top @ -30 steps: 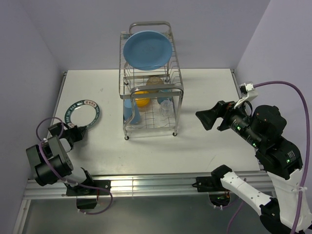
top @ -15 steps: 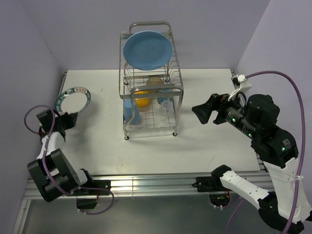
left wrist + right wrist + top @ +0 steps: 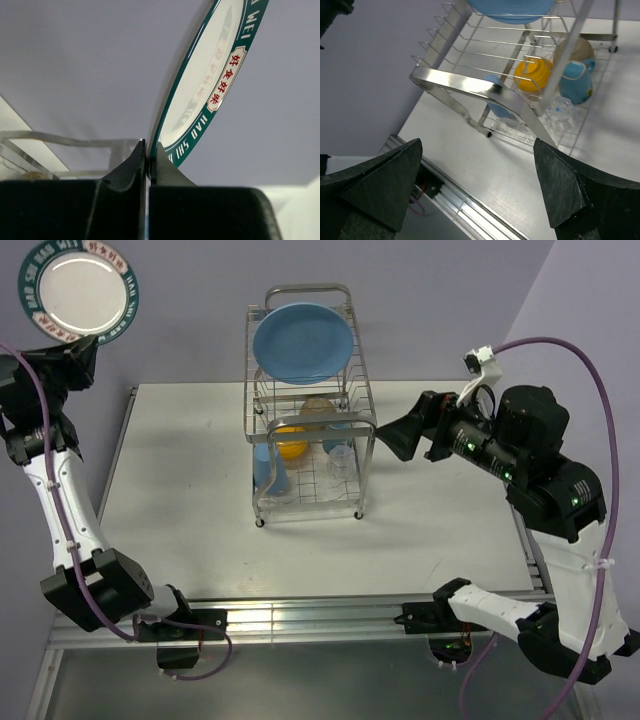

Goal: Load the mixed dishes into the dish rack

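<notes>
My left gripper (image 3: 76,348) is shut on the lower rim of the white plate with a green patterned rim (image 3: 78,292), held upright high at the far left, well clear of the table. The left wrist view shows the jaws (image 3: 148,155) pinching that plate (image 3: 210,85) edge-on. The dish rack (image 3: 307,288) stands mid-table with the blue plate (image 3: 302,343) upright on its upper tier. Its lower tier holds the yellow-orange bowl (image 3: 535,72), blue cup (image 3: 496,97), teal-and-white mug (image 3: 575,82) and clear glass (image 3: 561,111). My right gripper (image 3: 400,440) hangs open and holds nothing, just right of the rack.
The white table (image 3: 450,500) ends at a metal rail (image 3: 300,620) along its near edge. Purple walls close in behind and on both sides. The rack's bent side handle (image 3: 465,85) lies close in front of the right gripper (image 3: 477,150).
The left arm has lifted the green-rimmed plate off the table's left side and swung it up high. The right gripper has moved left, nearer the rack, still open.
</notes>
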Controlling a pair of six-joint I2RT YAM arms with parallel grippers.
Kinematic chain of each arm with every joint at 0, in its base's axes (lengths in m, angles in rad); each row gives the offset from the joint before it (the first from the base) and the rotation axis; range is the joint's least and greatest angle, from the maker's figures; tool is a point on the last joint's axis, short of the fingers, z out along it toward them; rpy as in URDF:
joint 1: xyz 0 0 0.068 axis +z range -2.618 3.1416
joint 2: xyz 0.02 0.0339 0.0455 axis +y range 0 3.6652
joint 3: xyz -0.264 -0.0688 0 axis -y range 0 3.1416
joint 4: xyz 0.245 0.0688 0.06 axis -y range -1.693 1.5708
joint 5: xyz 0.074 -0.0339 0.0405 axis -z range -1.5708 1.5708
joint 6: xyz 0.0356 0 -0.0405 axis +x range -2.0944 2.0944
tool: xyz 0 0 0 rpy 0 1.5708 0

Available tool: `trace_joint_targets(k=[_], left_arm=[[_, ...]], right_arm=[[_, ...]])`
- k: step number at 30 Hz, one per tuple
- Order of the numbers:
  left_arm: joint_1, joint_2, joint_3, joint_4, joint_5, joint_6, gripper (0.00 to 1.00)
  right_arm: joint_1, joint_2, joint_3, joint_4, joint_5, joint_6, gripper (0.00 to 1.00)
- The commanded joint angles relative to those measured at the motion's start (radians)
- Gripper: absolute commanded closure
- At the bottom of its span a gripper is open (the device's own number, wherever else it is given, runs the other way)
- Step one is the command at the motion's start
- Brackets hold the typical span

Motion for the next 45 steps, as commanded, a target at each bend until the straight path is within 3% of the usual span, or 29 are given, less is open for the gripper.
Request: trace_joint_targets(k=[1, 8, 16, 23, 29, 34, 43, 45], left_arm=[[-0.061, 0.002, 0.095, 0.047, 0.148, 0.016, 1.0], [-0.219, -0.105, 0.053, 0.115, 0.351, 0.017, 1.0], [-0.236, -0.237, 0.056, -0.014, 0.554, 0.171, 1.0], [-0.239, -0.338, 0.009, -0.105, 0.625, 0.228, 1.0], [-0.257, -0.413, -0.086, -0.174, 0.642, 0.264, 1.0], [-0.274, -0.418, -0.08, -0.266, 0.647, 0.332, 1.0], [-0.317, -0.426, -0.083, -0.315, 0.676, 0.375, 1.0], [-0.322, -0.433, -0.089, -0.316, 0.682, 0.376, 1.0]], right_arm=[[0.006, 0.039, 0.077, 0.043, -0.106, -0.018, 0.0], [0.007, 0.206, 0.289, 0.126, -0.278, -0.029, 0.02], [0.012, 0.33, 0.367, 0.289, -0.386, 0.011, 0.03], [0.065, 0.414, 0.43, 0.39, -0.398, 0.098, 0.01], [0.131, 0.488, 0.507, 0.384, -0.386, 0.092, 0.01], [0.191, 0.517, 0.518, 0.416, -0.383, 0.094, 0.04], [0.244, 0.6, 0.533, 0.456, -0.398, 0.109, 0.16], [0.25, 0.62, 0.547, 0.458, -0.398, 0.111, 0.27]])
